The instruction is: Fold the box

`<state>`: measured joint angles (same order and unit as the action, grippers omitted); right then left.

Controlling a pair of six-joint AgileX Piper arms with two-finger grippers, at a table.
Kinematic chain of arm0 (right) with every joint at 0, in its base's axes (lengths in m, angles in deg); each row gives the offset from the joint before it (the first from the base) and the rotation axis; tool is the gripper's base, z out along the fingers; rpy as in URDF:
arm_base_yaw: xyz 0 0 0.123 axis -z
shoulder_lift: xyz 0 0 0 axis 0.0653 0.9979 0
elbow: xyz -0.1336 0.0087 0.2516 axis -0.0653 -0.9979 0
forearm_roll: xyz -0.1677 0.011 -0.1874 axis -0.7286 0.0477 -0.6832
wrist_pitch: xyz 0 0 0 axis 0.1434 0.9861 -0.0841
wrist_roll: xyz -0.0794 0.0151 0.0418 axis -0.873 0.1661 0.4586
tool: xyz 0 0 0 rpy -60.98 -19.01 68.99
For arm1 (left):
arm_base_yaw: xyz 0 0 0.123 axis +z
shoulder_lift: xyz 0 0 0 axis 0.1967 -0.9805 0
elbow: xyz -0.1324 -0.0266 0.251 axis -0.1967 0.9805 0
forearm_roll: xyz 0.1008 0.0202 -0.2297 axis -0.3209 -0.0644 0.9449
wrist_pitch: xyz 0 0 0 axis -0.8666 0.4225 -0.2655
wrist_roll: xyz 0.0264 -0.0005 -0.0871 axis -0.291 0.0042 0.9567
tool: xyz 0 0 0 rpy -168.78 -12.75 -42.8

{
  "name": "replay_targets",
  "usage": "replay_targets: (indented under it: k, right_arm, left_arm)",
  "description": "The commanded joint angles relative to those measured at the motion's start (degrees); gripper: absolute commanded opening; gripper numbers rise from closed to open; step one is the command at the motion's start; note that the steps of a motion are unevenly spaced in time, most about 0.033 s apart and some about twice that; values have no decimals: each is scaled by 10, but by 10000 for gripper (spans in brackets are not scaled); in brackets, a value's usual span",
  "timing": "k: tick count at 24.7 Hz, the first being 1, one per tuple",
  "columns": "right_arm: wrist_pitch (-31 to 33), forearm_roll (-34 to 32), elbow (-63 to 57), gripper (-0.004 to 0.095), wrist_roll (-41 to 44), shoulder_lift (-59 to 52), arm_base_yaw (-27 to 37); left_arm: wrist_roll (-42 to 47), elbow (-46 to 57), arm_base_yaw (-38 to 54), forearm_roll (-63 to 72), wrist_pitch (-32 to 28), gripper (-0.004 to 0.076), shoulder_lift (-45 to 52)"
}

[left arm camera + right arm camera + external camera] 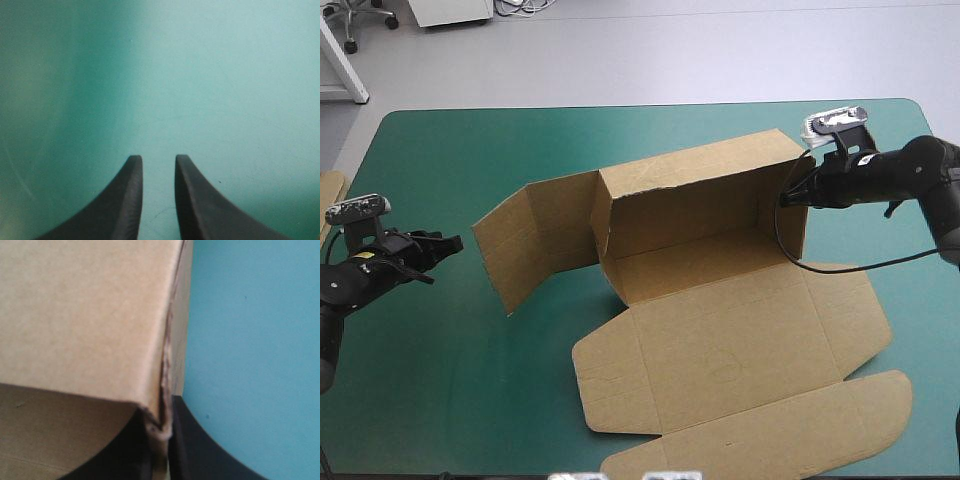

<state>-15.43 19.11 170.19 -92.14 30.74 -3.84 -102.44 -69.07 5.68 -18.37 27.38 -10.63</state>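
Right tool [786, 198] nipping box [720, 335] wall, left tool [453, 243] aside (parted)

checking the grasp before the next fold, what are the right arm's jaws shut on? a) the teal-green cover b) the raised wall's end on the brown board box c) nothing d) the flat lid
B: the right jaws pinch the upright corner edge of the brown board box.

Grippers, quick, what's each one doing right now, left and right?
Left gripper: open, holding nothing, over the teal-green cover.
Right gripper: shut on the box, pinching the edge of a raised wall.
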Motion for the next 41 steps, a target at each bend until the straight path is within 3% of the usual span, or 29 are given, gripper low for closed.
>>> replay_targets:
  k: [1, 9, 21, 25, 29, 31, 41]
  right_arm:
    - [51, -45, 62, -13, 61, -21, -1]
    - [154, -74, 111, -13, 88, 34, -1]
    - [110, -76, 113, -13, 91, 120, -2]
    - [64, -73, 115, -4, 91, 138, -2]
    - [19, -62, 115, 340, 88, 140, -2]
    - [6, -60, 115, 450, 88, 140, -2]
    - [-19, -41, 115, 454, 53, 132, -2]
  left_arm:
    - [0, -16, -1, 22, -22, 167, 12]
    - [0, -16, -1, 24, -17, 167, 12]
    - [-1, -16, -2, 27, -6, 167, 12]
    - [-1, -16, -2, 27, -6, 167, 12]
    - [-1, -16, -2, 27, -4, 167, 12]
    - [-1, -16, -2, 27, -4, 167, 12]
    - [-12, -16, -2, 32, -2, 167, 12]
